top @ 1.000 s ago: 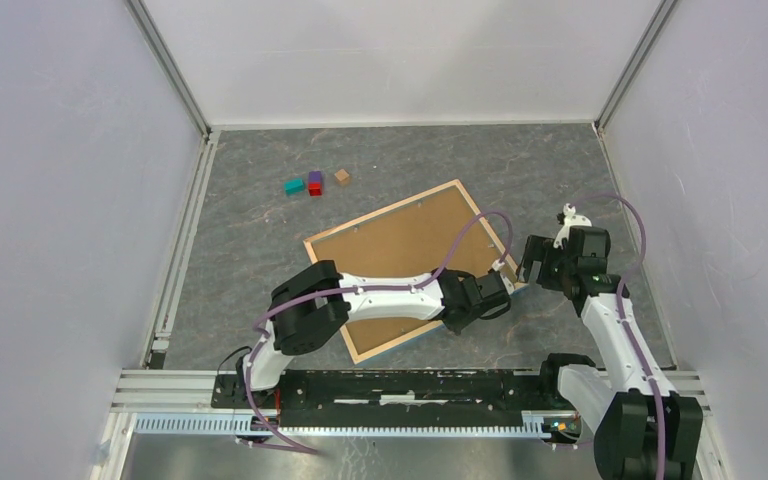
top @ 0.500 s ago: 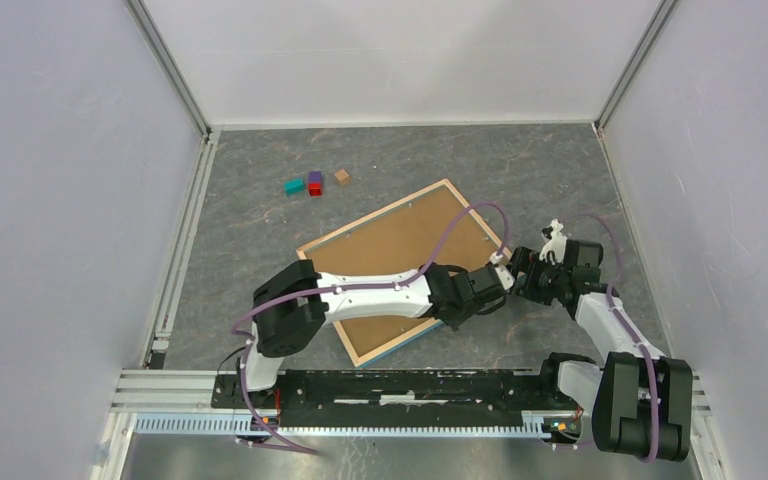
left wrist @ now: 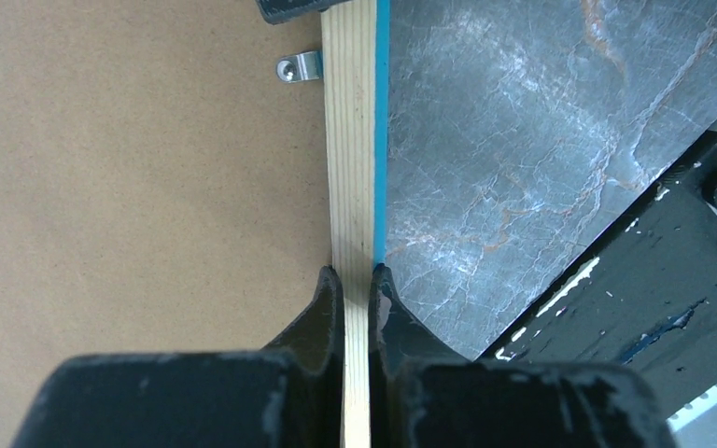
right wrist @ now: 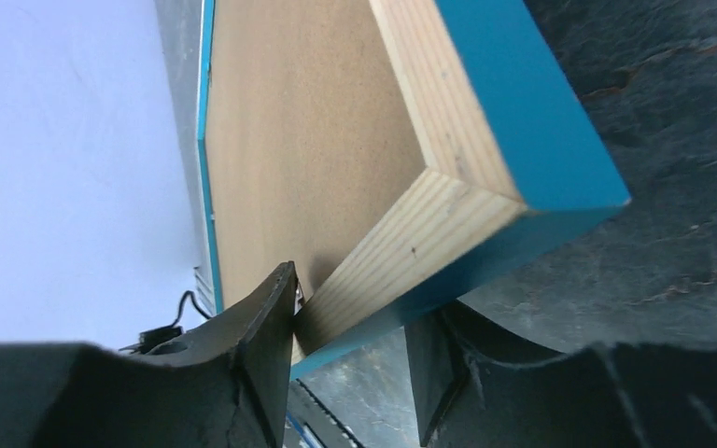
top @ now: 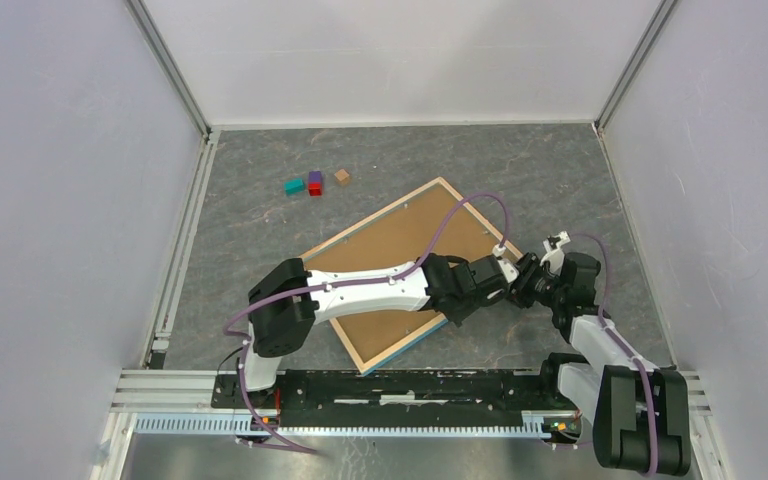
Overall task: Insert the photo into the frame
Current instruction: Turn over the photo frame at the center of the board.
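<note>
Worktop point(top: 260, 200): grey, with a marble pattern and white walls on three sides.
Frame point(top: 375, 216): it lies turned at an angle in the middle of the worktop, back side up. The edges are pale wood and the outer face is blue. Its right corner is at the two hands.
Backing board point(top: 400, 245): plain brown, it fills the back of the frame. The left arm reaches across it and covers a part.
Hidden: the front of the frame faces down, so what it carries cannot be seen.
Left hand point(left wrist: 355, 280): clenched on the wooden rail at the right edge of the frame. One finger is on the board side, the other on the blue side.
Right hand point(right wrist: 355, 308): half spread around the frame's corner, just beside the left hand. One finger point(right wrist: 275, 289) touches the wood on the board side. The other stands under the blue side with a small gap, so there is no grip.
Metal clip point(left wrist: 301, 67): small, on the board against the rail, beyond the left hand.
Blocks: teal point(top: 293, 186), purple point(top: 315, 177), red point(top: 315, 189) and brown point(top: 341, 177), close together on the far worktop, well apart from both hands.
</note>
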Action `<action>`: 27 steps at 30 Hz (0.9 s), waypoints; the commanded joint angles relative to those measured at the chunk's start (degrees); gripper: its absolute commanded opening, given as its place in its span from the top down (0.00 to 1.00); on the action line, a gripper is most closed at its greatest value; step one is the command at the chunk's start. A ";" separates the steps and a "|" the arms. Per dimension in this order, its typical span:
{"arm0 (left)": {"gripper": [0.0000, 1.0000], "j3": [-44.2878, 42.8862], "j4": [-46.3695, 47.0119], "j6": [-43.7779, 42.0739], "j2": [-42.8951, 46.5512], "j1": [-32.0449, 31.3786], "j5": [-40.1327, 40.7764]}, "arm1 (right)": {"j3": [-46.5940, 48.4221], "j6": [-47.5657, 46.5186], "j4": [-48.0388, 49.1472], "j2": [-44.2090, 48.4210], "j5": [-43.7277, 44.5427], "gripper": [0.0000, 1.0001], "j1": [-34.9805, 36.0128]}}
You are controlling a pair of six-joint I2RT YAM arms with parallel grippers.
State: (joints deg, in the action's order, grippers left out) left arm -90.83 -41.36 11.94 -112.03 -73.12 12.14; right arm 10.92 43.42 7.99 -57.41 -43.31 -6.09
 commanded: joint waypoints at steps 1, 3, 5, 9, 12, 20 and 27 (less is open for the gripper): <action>0.93 -4.59 1.54 0.14 4.46 -0.19 1.24 | -1.01 4.27 7.13 1.94 -0.09 0.58 2.26; 0.69 -4.50 1.21 0.90 4.52 -0.18 0.92 | -0.36 1.56 5.45 1.59 0.90 0.62 2.31; 0.52 -4.00 0.92 1.77 5.20 -0.24 0.08 | 1.15 -5.19 3.53 -0.40 2.61 0.75 2.23; 0.34 -0.85 1.37 3.28 9.33 -0.02 0.46 | 4.39 -17.03 0.67 -6.56 3.75 1.00 1.37; 0.24 3.12 2.56 4.18 14.15 1.28 0.82 | 5.48 -21.99 2.93 -9.43 3.61 1.00 0.91; 0.15 18.31 11.22 6.77 29.27 12.69 -9.71 | 8.25 -22.64 9.60 -14.66 0.18 1.00 0.46; 0.08 26.49 16.18 9.30 34.52 18.81 -21.59 | 12.13 -20.89 9.92 -18.27 -0.36 1.00 0.46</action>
State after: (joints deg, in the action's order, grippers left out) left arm -66.54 -30.85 17.87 -79.07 -54.50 -0.43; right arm 18.87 35.46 9.41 -74.87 -49.54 -5.74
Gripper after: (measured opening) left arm 0.901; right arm 0.376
